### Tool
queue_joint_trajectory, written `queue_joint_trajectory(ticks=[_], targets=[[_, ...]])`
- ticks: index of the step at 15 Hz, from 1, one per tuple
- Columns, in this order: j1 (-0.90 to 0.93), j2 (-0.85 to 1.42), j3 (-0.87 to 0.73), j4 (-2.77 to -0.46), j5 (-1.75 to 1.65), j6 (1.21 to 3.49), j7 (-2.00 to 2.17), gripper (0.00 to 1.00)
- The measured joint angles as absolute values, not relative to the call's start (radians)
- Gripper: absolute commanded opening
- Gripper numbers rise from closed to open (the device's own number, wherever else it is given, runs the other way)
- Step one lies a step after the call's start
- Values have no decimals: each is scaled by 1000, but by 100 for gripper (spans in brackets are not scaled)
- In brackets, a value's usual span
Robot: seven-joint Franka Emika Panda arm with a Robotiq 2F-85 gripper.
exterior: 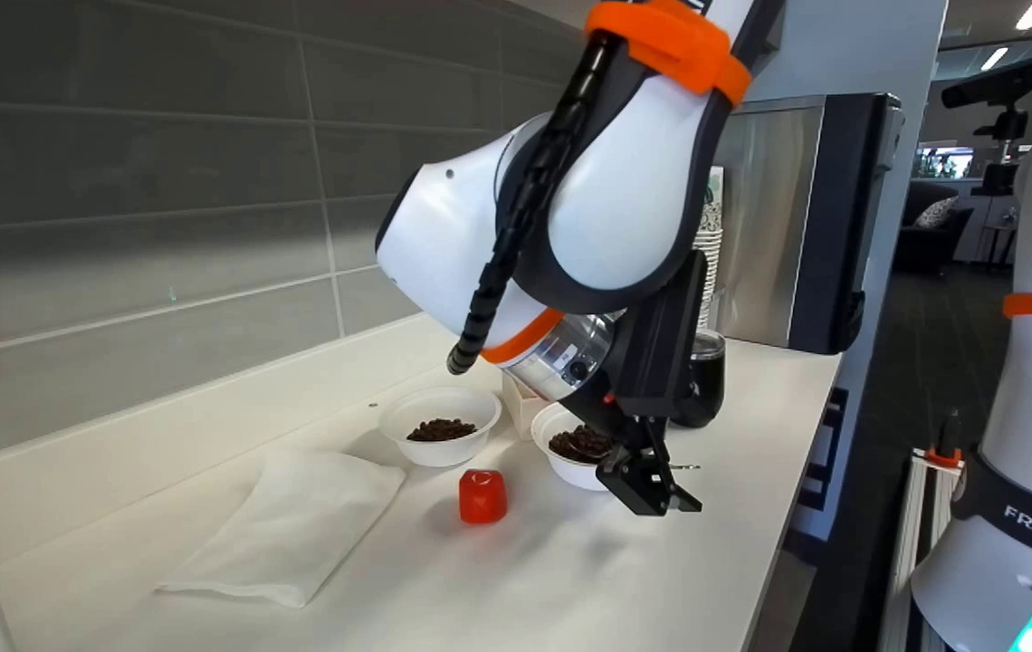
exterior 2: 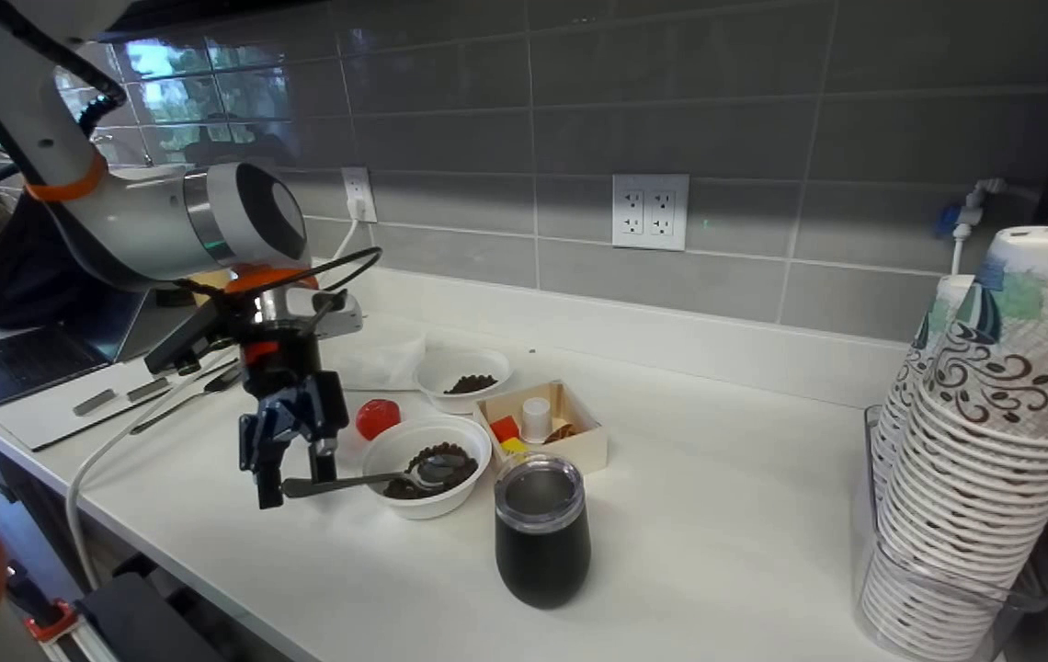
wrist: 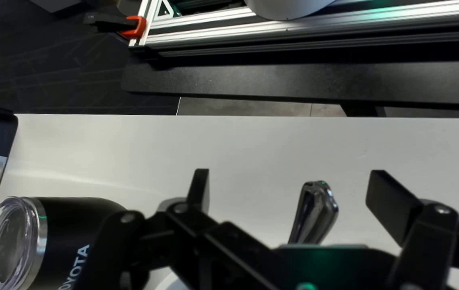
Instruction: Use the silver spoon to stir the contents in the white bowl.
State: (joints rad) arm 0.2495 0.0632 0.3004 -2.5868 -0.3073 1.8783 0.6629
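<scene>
Back wall (exterior: 136, 181): grey tiles in wide rows, fitted with outlets (exterior 2: 650, 212).
Counter (exterior 2: 717, 533): white, running along the wall.
Arm (exterior: 634, 190): white with orange bands, reaching down over the counter in both exterior views.
Paper cups (exterior 2: 974, 478): patterned, in a tall stack, rims down.
Sheet (exterior: 299, 521): thin, white, slightly rumpled, lying flat.
Gripper (wrist: 292, 193): black, tilted downward, its two fingers standing apart.
White bowl (exterior 2: 439, 506): upright near the gripper, brown bits (exterior 2: 409, 492) inside.
Second bowl (exterior: 454, 450): also white and upright, nearer the wall, with similar dark contents.
Wooden box (exterior 2: 588, 453): open, just beside the white bowl, holding small coloured pieces (exterior 2: 505, 428).
Tumbler (exterior 2: 542, 561): black, clear-lidded, upright, near the box.
Silver spoon (exterior 2: 363, 480): scoop among the bits in the white bowl, handle leaning out over the rim; in the wrist view its end shows between the fingers, with counter visible on both sides.
Red piece (exterior: 482, 496): standing near both bowls.
</scene>
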Motion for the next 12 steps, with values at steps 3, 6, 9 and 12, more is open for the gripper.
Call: queue_joint_trajectory(ticks=[3, 6, 9, 12], targets=[[250, 76, 292, -2590, -322, 1917, 695, 100], [250, 88, 282, -2591, -338, 1951, 731, 75], [250, 92, 275, -2592, -344, 1965, 756, 58], [251, 91, 275, -2592, -345, 1965, 777, 35]])
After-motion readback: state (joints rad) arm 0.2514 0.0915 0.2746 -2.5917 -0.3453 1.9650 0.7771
